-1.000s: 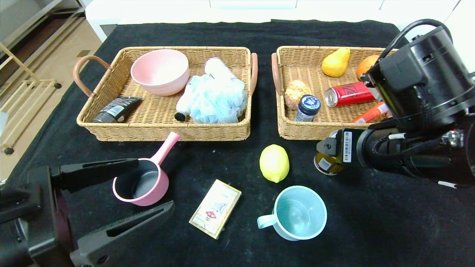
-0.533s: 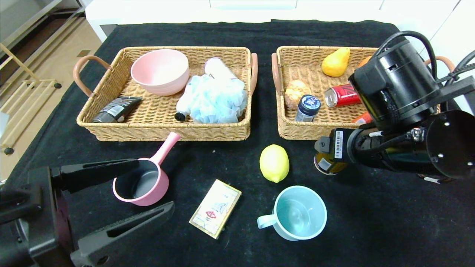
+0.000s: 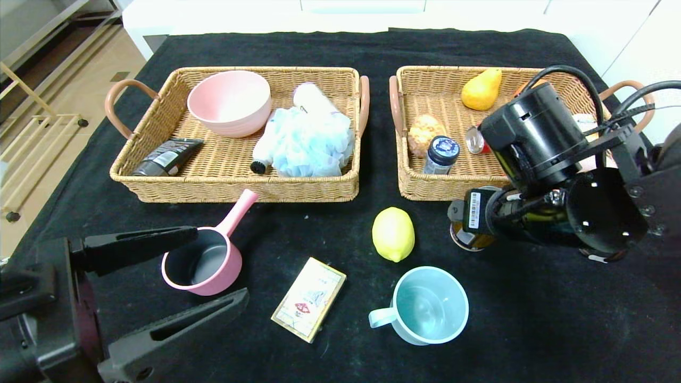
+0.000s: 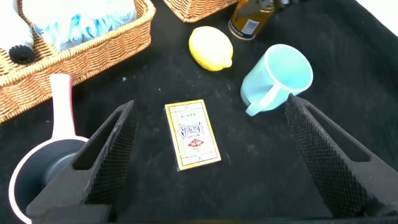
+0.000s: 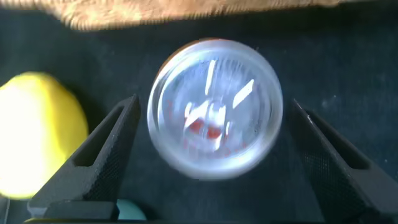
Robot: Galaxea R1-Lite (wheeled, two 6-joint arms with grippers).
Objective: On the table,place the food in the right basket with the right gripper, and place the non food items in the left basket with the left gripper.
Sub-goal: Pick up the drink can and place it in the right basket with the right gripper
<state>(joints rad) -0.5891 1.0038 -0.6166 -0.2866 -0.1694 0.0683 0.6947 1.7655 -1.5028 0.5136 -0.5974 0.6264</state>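
Gold can [image 5: 214, 115] upright on worktop [image 3: 532, 319], just in front of right basket [image 3: 425, 189]; centred between spread fingers of right end effector [image 5: 214, 168], directly above. Left end effector [image 4: 211, 155] spread, parked near pan [image 3: 205, 260].

No wording can be read anywhere. The box [image 4: 192, 135] carries a blue and red printed design, the right hand [image 3: 462, 226] a white barcode sticker [image 3: 474, 210], the can [image 4: 249, 23] a pale label, all illegible.

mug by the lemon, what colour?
Light blue mug, clearest in the head view.
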